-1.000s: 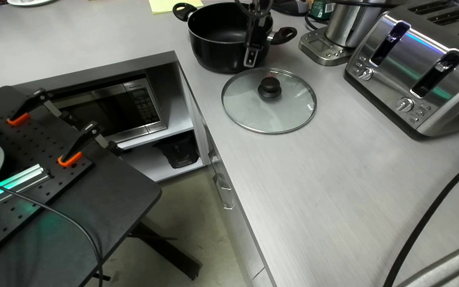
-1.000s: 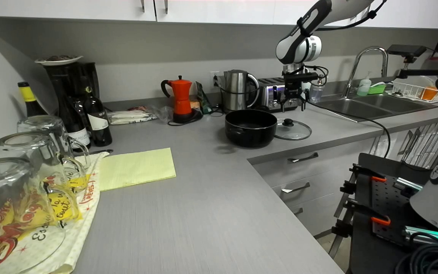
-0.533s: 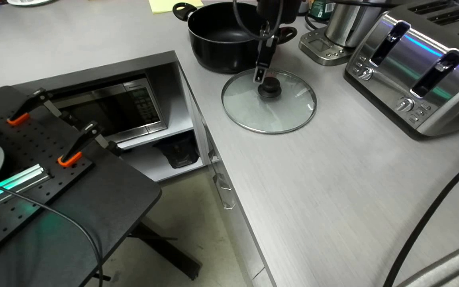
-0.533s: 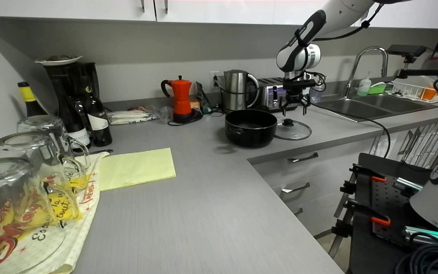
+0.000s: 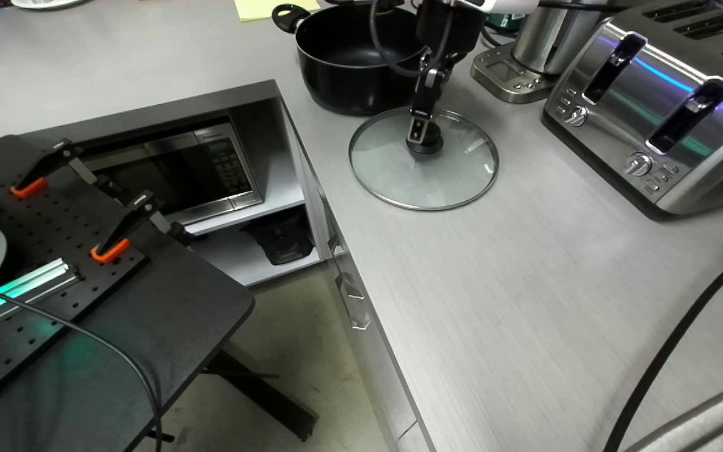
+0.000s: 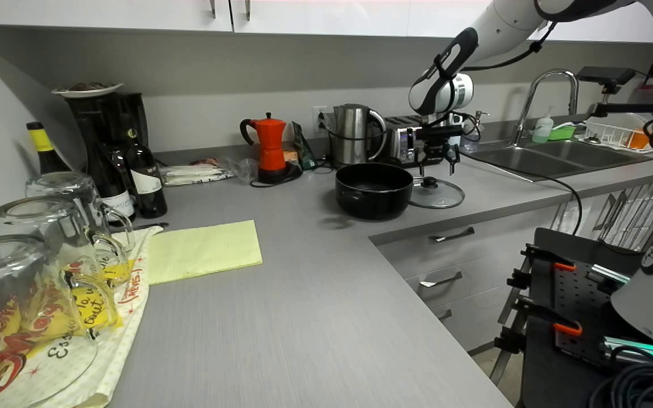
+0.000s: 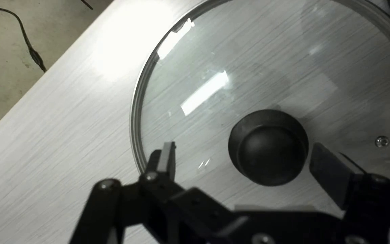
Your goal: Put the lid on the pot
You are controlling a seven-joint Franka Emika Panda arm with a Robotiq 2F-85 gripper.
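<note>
The glass lid (image 5: 430, 182) lies flat on the counter with its black knob up, close beside the black pot (image 5: 361, 88). The lid (image 6: 440, 198) and the pot (image 6: 373, 199) show in both exterior views. The pot stands upright and uncovered. My gripper (image 5: 419, 135) is over the lid at the knob, and in an exterior view it (image 6: 437, 165) points straight down. In the wrist view my gripper (image 7: 243, 152) is open, with the lid's knob (image 7: 268, 149) between the spread fingers, nearer the right one. The arm hides one pot handle in an exterior view.
A steel toaster (image 5: 663, 113) and a steel kettle (image 6: 352, 136) stand behind the lid and pot. The counter's front edge runs near the lid. A yellow paper (image 6: 204, 252), glass mugs (image 6: 15, 317) and a red moka pot (image 6: 271, 144) are on the counter.
My gripper has moved from beside the pot toward the lid and down, and its fingers are now around the knob's position. The lid and pot have not moved.
</note>
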